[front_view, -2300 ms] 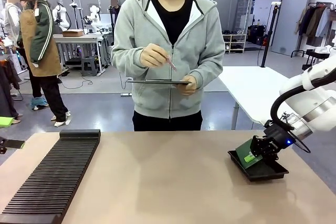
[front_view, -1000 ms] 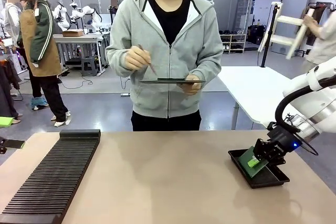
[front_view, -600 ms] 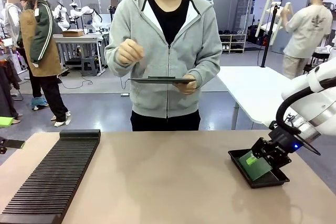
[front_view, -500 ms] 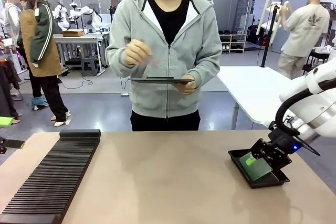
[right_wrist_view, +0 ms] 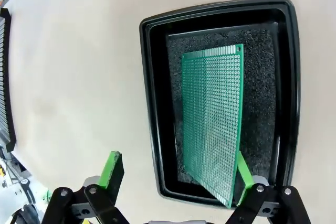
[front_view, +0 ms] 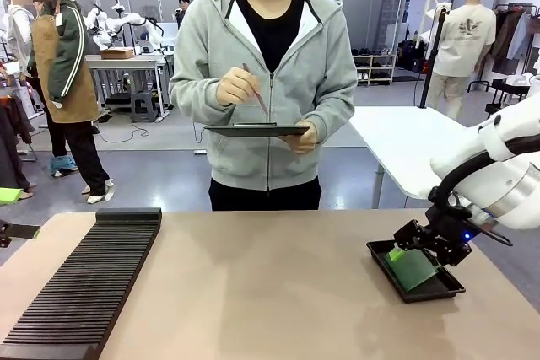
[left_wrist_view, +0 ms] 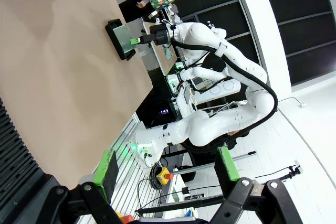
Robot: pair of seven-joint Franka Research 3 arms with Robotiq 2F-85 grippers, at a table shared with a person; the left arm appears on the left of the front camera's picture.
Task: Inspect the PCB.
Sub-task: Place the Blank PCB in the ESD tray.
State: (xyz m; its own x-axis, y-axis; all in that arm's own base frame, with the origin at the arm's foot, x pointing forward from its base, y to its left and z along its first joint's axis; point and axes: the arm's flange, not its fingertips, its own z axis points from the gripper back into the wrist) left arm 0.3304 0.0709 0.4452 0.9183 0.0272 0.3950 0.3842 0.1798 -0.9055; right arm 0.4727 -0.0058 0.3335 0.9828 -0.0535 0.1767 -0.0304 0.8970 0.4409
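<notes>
The circuit board (right_wrist_view: pixel 212 124) lies inside the shallow black tray (right_wrist_view: pixel 150 103) near the right end of the bench (front_view: pixel 278 292), resting on the tray's dark foam with its perforated green face up. In the right wrist view the right claw (right_wrist_view: pixel 176 174) hangs over the tray's near end with its fingers spread wide — one green pad (right_wrist_view: pixel 111 169) out over the bare bench beside the tray, the other at the board's near edge, though whether it touches the board I cannot tell. From the front the same claw (front_view: pixel 403 246) sits low at the tray (front_view: pixel 439 286), the board (front_view: pixel 411 265) showing just beside it.

The left claw (left_wrist_view: pixel 167 165) is also spread, pinching nothing. A long black ribbed rack (front_view: pixel 84 284) lies along the left side of the bench.

Across the bench a person in a grey hoodie holds a dark flat panel (front_view: pixel 256 130) in one hand (front_view: pixel 301 136) and a pen-like tool in the other hand (front_view: pixel 234 87).
</notes>
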